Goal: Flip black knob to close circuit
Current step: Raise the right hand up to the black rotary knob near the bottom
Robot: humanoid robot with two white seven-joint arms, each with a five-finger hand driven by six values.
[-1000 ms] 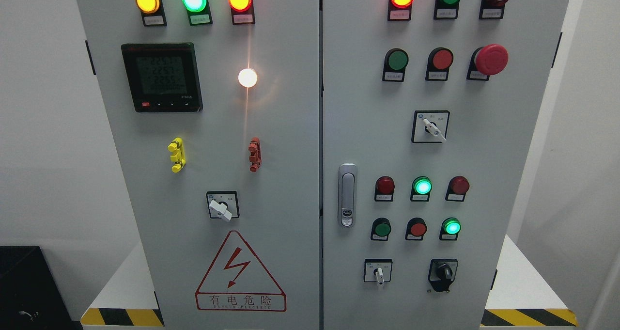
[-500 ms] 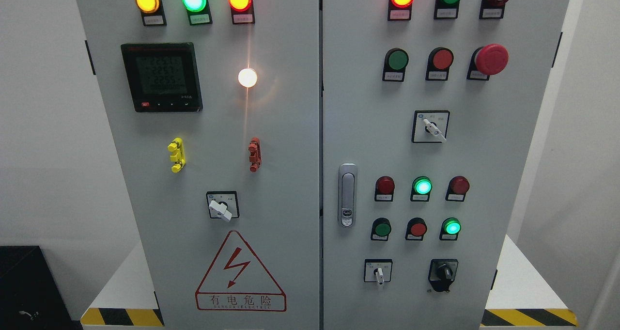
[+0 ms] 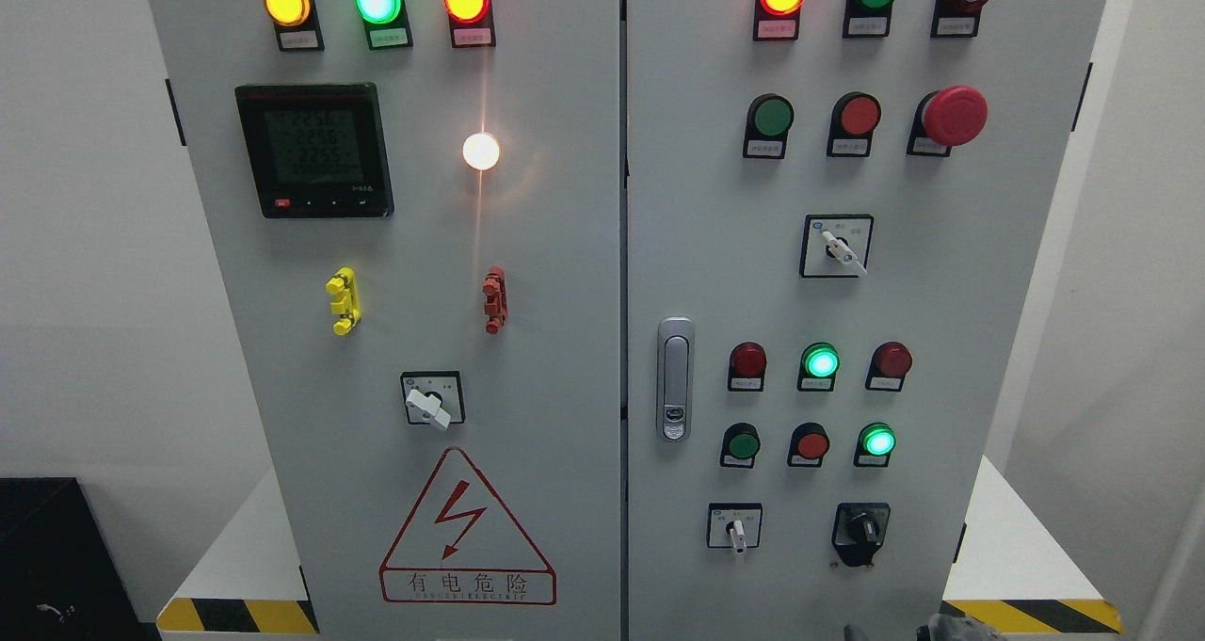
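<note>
— Robot hand (image 3: 951, 628)? Only a dark grey sliver of it shows at the bottom edge, right of the middle, below the cabinet's right door (image 3: 847, 293). Most of it is cut off by the frame.

— Open or curled?

— I cannot tell; too little is in view, and nothing shows it touching or holding anything. It comes in from the right side, so I take it for the right one. No left arm shows.

— And the black knob (image 3: 861, 530)?

— Low on the right door, at the right end of the bottom row, on a black mount. Its grip looks roughly upright, though black on black makes the exact angle hard to read. The sliver of hand lies below it and somewhat to the right, apart from it.

— What sits next to it?

— A small white switch (image 3: 736, 528) to its left in a square black frame. Above are two rows of round lamps; two green ones (image 3: 821, 362) are lit. The labels under every lamp are too small to read.

— The left door?

— A meter (image 3: 313, 150) with blurred digits, a bright white lamp (image 3: 481, 151) flaring into a vertical streak, and a red warning triangle (image 3: 468, 528). The cabinet stands on a white tabletop (image 3: 1021, 547) with yellow-black striped edging, cut off at the bottom.
</note>
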